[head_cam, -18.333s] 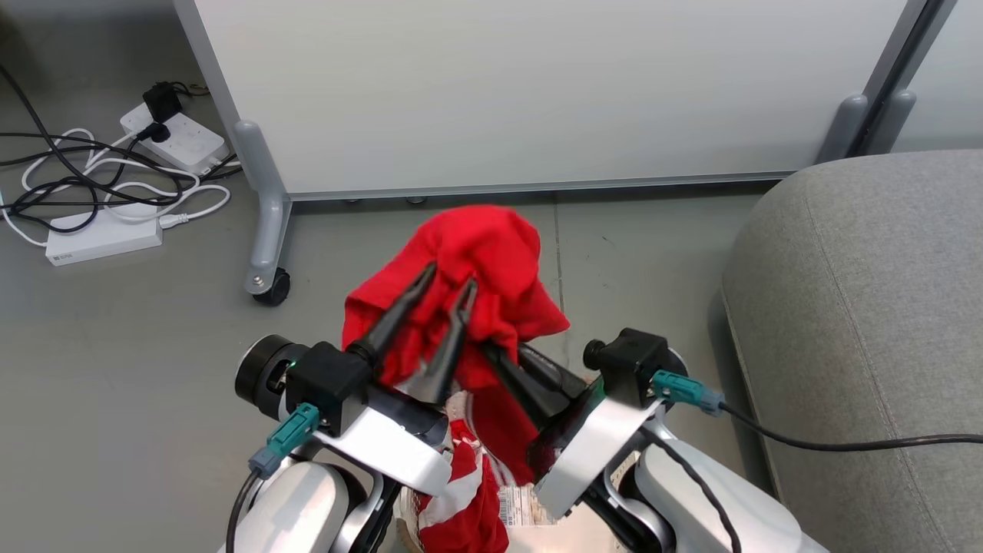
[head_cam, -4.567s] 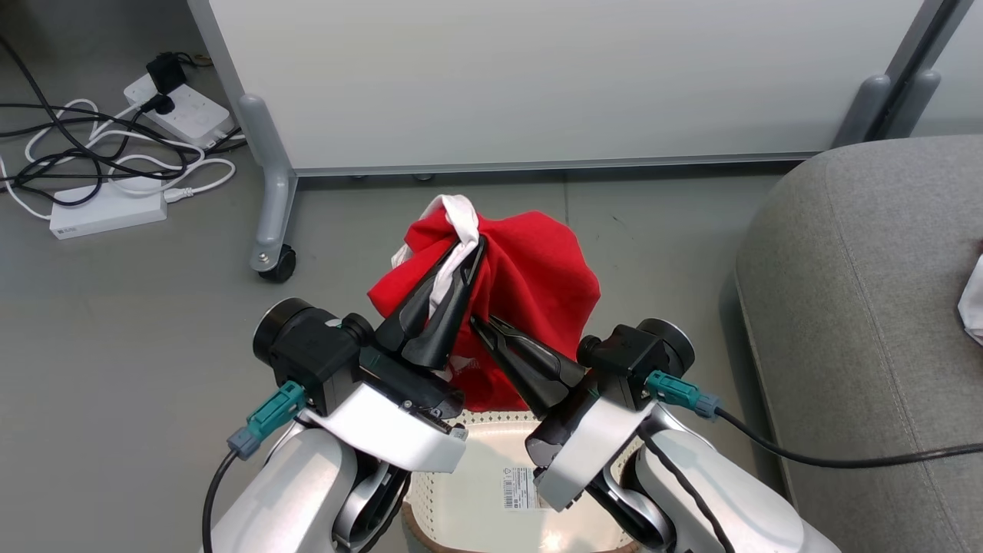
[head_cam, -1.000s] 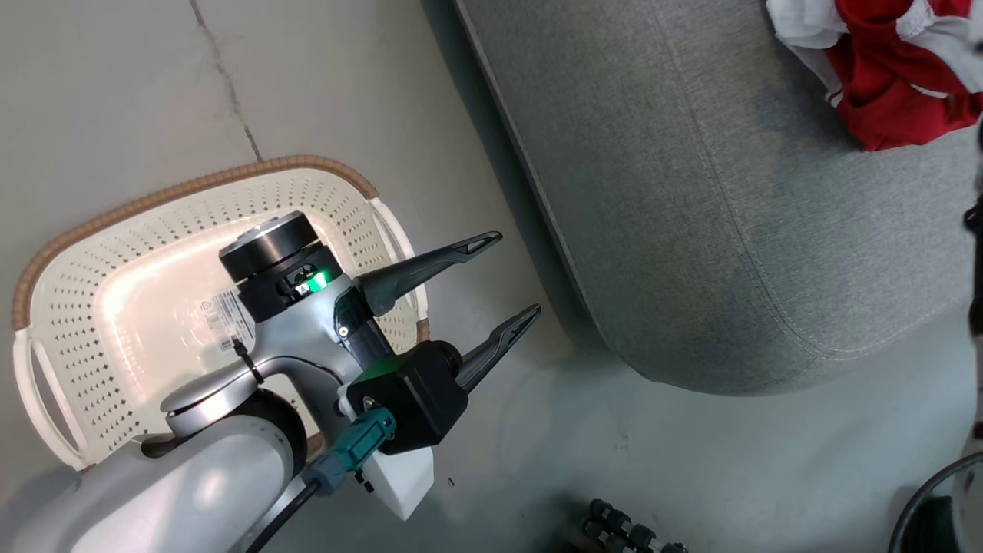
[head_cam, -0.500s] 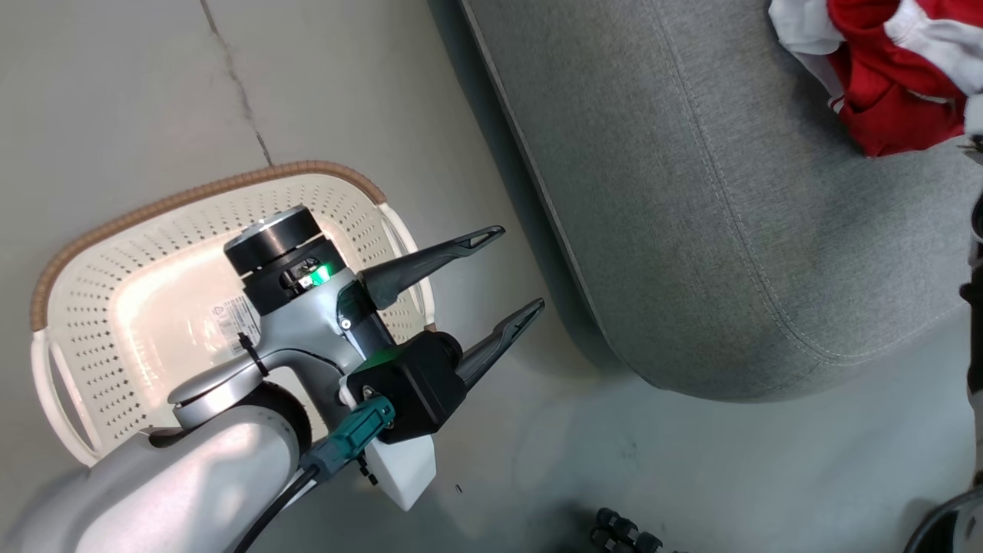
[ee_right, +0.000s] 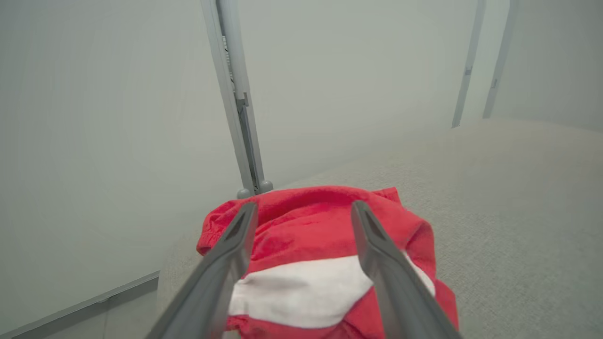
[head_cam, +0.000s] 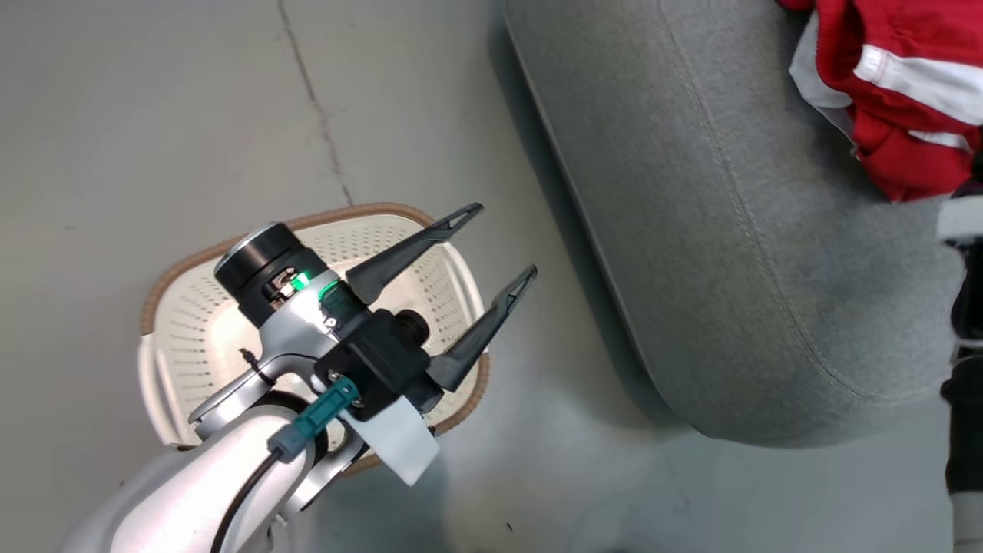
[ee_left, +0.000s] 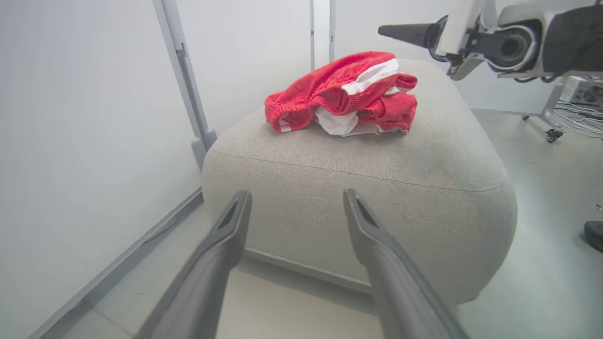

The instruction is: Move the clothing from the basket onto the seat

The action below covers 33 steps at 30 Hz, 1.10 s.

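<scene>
Plainly, soft red white-striped clothing [ee_left: 344, 94] lies heaped on the grey fabric seat [ee_left: 358, 188].
Its long axis runs crosswise in our left wrist view; our right gripper [ee_right: 304, 206] is spread over it, left gripper [head_cam: 503, 239] spread above the cream perforated basket [head_cam: 192, 338].

The robot's left gripper [head_cam: 495, 246] juts from a pale forearm [head_cam: 192, 491] with its two dark fingers [head_cam: 392, 261] spread wide and empty, while the right gripper [ee_right: 305, 207] holds its own fingers equally parted, gripping nothing.
</scene>
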{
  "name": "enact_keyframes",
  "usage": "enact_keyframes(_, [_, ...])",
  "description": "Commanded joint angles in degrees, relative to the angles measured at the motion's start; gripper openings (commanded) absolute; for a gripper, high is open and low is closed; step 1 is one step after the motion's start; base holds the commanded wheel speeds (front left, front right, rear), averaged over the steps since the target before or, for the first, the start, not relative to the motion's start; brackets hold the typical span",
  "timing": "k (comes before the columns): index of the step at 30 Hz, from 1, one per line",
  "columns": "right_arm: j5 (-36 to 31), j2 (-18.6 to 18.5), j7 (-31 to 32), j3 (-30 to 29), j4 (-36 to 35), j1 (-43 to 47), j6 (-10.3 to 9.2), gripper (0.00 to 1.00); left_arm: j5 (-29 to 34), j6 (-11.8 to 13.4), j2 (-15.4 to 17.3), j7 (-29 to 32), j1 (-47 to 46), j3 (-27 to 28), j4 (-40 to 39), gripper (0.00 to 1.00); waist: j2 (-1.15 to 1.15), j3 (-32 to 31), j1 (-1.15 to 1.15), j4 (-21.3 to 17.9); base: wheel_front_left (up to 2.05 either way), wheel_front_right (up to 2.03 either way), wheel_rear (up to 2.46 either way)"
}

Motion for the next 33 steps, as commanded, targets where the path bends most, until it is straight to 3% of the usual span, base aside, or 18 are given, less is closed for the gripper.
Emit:
enact_keyframes(1, [-0.42,-0.04,-0.09,0.09,-0.9,1.11,0.12,1.0,-0.34,0.53,-0.1,-0.61,0.59,0.38,0.35,1.0,0.0,-2.17,0.0,2.35,0.0,0.0,0.0])
enact_keyframes(10, [-4.05,2.04,-0.09,5.08,-11.5,11.3,0.12,1.0,-3.89,6.28,-3.01,-7.65,5.04,4.81,4.78,1.0,0.0,-8.35,0.0,10.25,0.0,0.0,0.0])
enact_keyframes(17, [-6.34,3.1,-0.09,8.88,-14.92,17.78,0.12,1.0,-6.53,10.88,-4.13,-11.69,9.11,8.85,8.34,1.0,0.0,-13.29,0.0,15.02,0.0,0.0,0.0])
enact_keyframes(24, [-8.14,3.49,0.72,11.48,-16.38,22.5,0.12,1.0,-9.36,14.89,-5.01,-14.06,14.37,13.94,10.05,1.0,0.0,-17.58,0.0,17.72,0.0,0.0,0.0])
enact_keyframes(33, [-6.8,3.5,1.98,16.18,-19.38,27.51,0.12,1.0,-10.97,17.77,-5.24,-14.88,21.2,21.57,10.74,1.0,0.0,-21.59,0.0,18.57,0.0,0.0,0.0])
